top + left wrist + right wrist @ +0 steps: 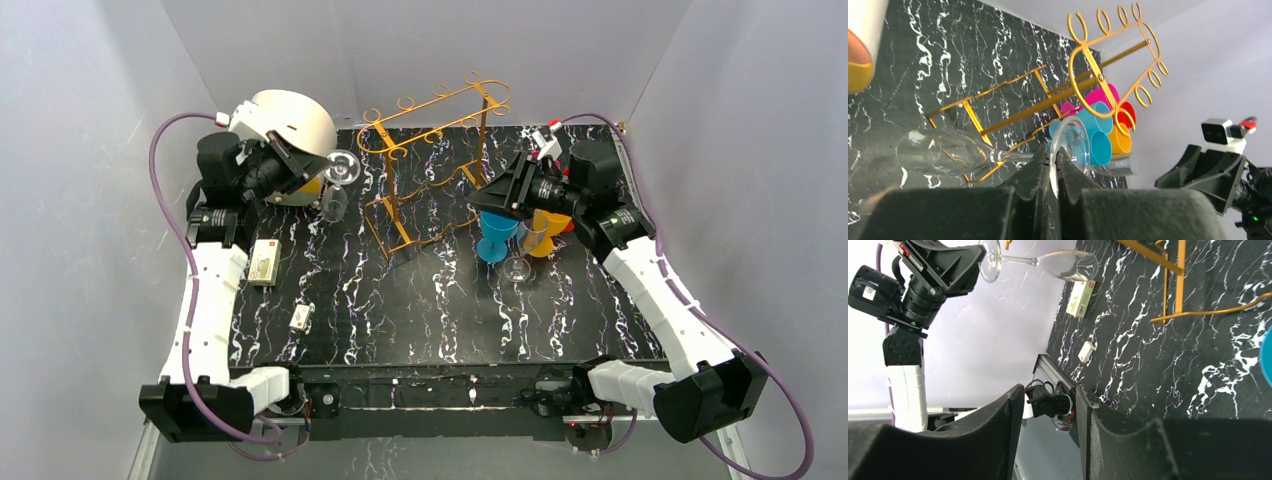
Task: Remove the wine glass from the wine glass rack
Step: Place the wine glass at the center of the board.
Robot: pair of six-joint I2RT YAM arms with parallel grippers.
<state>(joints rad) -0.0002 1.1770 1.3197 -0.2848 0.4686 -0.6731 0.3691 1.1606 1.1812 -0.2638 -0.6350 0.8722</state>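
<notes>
Left gripper: the two fingers are pressing together on the thin round foot of the wine glass, clamping it edge-on between the pads. Stem and bowl are projecting downward from the fingertips, the glass hanging upside down in the air above the black marbled table and touching nothing else. The glass is hanging clear of the wine glass rack, which is standing just ahead of the fingertips with its scroll-ended top rail reaching away from them.

A cluster of coloured cups is sitting beyond the rack, in line with the closed fingers. The round cream-and-orange drawer box is lying close behind the gripper, almost against the wrist. A small flat box and a small white item are resting on the table below and behind the hand.

Right gripper: the fingers are standing apart with a clear gap, gripping nothing and touching nothing. It is hovering over the cups, a blue cup directly beneath it, with the rack just past the fingertips and the left gripper's glass well beyond that.
</notes>
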